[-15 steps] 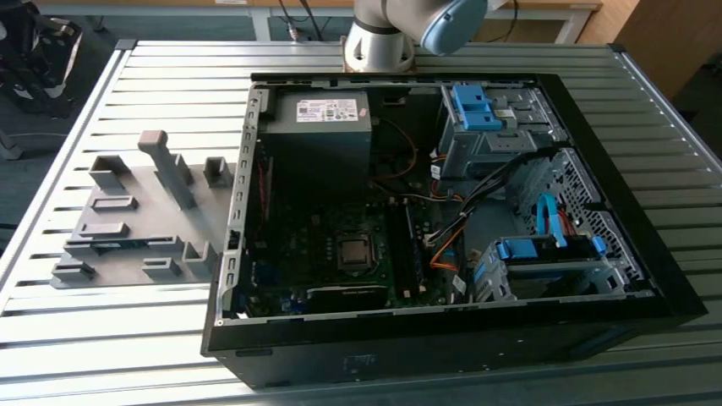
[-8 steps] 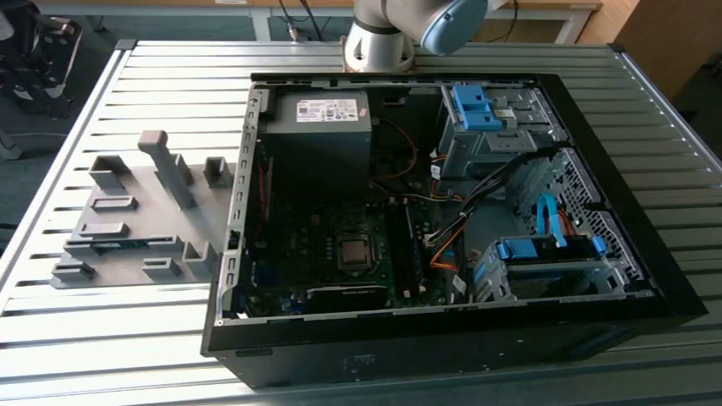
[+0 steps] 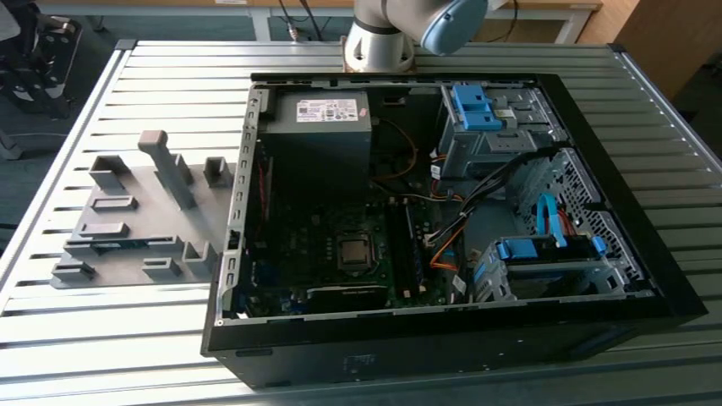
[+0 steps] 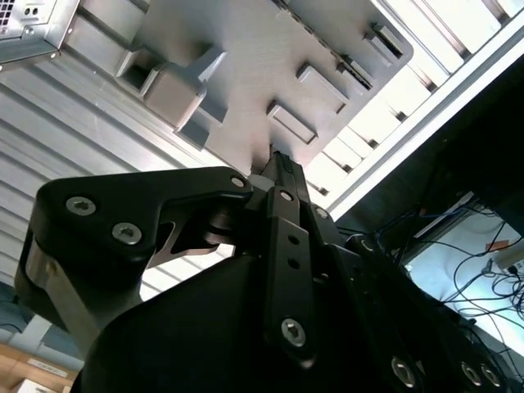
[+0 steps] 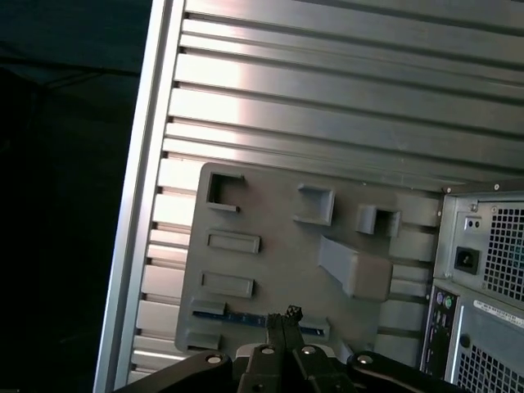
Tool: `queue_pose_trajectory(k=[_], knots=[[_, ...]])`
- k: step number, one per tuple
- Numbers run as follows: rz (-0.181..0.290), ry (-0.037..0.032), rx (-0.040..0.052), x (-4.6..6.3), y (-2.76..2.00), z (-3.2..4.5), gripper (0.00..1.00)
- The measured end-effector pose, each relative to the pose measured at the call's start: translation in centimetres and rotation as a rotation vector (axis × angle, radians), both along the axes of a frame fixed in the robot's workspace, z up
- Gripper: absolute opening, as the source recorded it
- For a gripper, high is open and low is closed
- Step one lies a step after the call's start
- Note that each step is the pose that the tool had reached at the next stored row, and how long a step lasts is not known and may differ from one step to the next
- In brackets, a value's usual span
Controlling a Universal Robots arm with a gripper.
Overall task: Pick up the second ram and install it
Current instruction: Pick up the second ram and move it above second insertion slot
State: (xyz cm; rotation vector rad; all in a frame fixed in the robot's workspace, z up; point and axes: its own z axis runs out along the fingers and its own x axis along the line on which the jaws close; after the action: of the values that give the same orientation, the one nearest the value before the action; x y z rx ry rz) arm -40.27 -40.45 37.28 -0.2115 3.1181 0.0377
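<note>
Second ram (image 5: 241, 318) stands on edge in the grey fixture tray (image 5: 270, 246) beside the open computer case (image 3: 451, 211). I see my gripper (image 5: 285, 313) above it, clenched shut and empty.

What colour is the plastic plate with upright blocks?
The plastic plate is plain grey; exterior view shows it best.

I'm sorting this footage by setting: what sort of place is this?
Probably a robotics lab or test bench for computer assembly: an open desktop computer case lies on a slatted metal table, a grey parts holder sits beside it, and a robot arm stands at the table's edge.
</note>
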Motion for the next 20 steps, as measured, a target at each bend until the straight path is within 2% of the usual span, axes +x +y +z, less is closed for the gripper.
queue_pose_trajectory(k=[13, 20], knots=[[0.096, 0.0000, 0.0000, -0.02, -0.19, -0.06, 0.11], [0.110, 0.0000, 0.0001, -0.03, -0.22, -0.06, 0.11]])
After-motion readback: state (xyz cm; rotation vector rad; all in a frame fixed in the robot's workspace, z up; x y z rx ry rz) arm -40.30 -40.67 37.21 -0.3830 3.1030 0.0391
